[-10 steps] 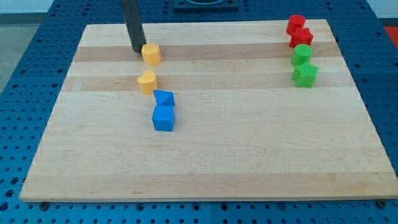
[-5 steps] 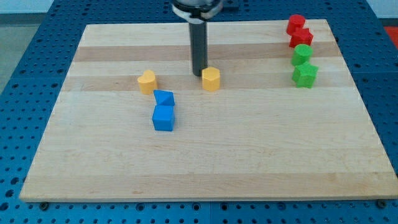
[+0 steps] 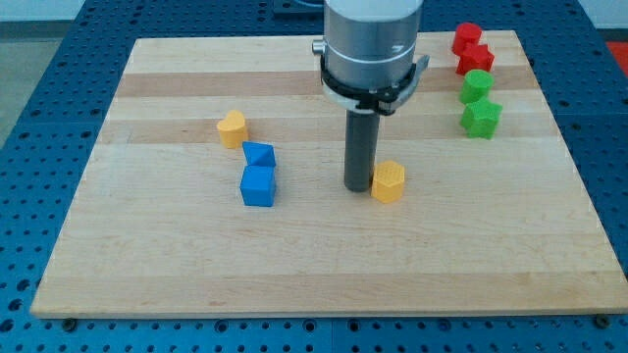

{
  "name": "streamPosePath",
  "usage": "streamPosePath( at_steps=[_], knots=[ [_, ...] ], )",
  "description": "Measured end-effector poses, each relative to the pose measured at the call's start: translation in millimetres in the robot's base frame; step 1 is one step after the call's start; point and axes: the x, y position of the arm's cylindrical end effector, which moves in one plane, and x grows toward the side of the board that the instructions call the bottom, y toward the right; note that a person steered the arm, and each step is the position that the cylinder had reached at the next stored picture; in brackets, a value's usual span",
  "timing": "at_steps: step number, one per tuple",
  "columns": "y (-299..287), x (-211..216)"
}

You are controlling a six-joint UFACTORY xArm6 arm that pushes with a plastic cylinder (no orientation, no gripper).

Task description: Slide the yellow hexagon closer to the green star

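Note:
The yellow hexagon (image 3: 389, 181) lies on the wooden board (image 3: 324, 265) a little right of the middle. My tip (image 3: 356, 186) stands right against its left side. The green star (image 3: 481, 119) sits near the board's right edge, up and to the right of the hexagon and well apart from it.
A green round block (image 3: 477, 85) sits just above the star, with two red blocks (image 3: 471, 49) above that at the top right corner. A second yellow block (image 3: 232, 127) lies at the left, with two blue blocks (image 3: 258, 175) just below it.
My tip has pushed the yellow hexagon from the upper left across the board, down and to the right. The arm's wrist has come into view. The other blocks have not moved.

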Motion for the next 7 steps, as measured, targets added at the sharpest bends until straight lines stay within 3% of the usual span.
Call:
streamPosePath(
  at_steps=[1,4,7],
  knots=[
    [4,19],
    [41,-22],
    [113,-23]
  ],
)
